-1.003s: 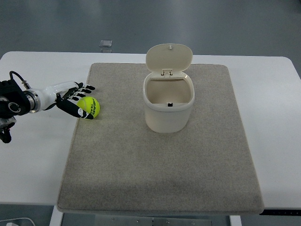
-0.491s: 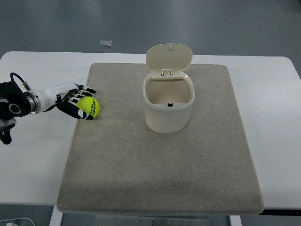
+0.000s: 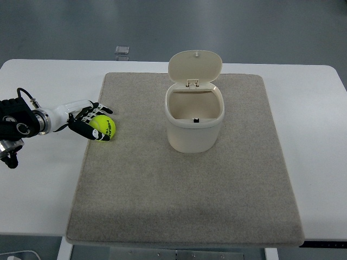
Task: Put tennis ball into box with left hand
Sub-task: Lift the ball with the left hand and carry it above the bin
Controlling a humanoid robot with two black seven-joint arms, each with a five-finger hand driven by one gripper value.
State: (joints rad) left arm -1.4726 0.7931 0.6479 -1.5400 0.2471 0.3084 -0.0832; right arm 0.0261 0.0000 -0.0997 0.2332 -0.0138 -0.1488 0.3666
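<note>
We see the white worktop (image 3: 320,141) carrying a grey mat (image 3: 184,195) whose near half lies bare. Toward the mat's far middle stands the cream box (image 3: 194,123), upright, mouth facing up, its lid (image 3: 194,66) tipped back and open. At the mat's left edge sits the tennis ball (image 3: 103,128), well apart from the box. Our left hand (image 3: 87,120) curls its fingers (image 3: 93,134) around the ball; since a second ago, they have wrapped closer.

The tennis ball (image 3: 103,127) is sitting on the mat (image 3: 184,189), at nine o'clock of the box (image 3: 194,127), well apart.
</note>
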